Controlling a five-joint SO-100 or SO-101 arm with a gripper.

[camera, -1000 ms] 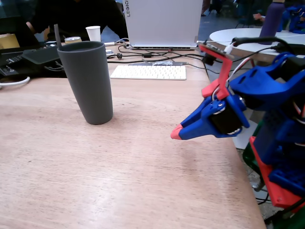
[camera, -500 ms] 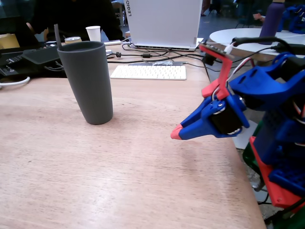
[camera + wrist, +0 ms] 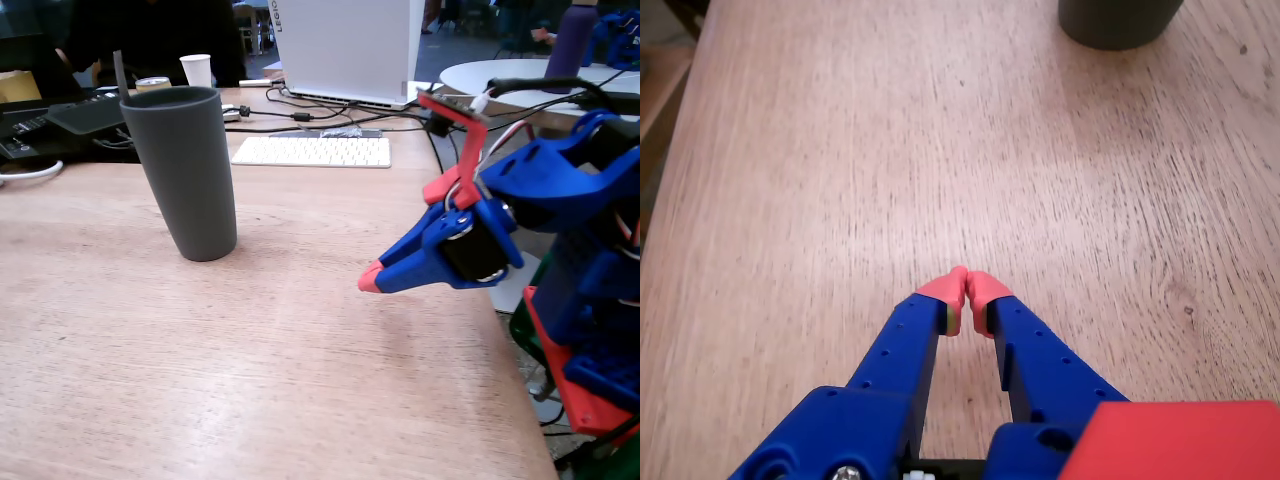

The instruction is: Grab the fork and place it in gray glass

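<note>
While the blue arm is hanging at the right of the fixed view, its jaws (image 3: 372,280) are pressing together, red tips touching, with nothing between them; the wrist view (image 3: 967,287) is showing the same clenched tips over bare wood. The jaws are hovering above the worktop (image 3: 250,380), pointing left toward the gray glass (image 3: 187,170) but well apart from it. The gray glass is standing upright on the worktop at left of centre in the fixed view; in the wrist view only its base (image 3: 1118,22) is showing at the top edge. A thin gray stem (image 3: 119,72) is sticking up from the glass at its far rim, possibly the fork's handle; the glass wall is hiding the rest. Behind, a white keyboard (image 3: 312,151), a laptop (image 3: 345,45) and a white paper cup (image 3: 197,69) are sitting on the worktop.
</note>
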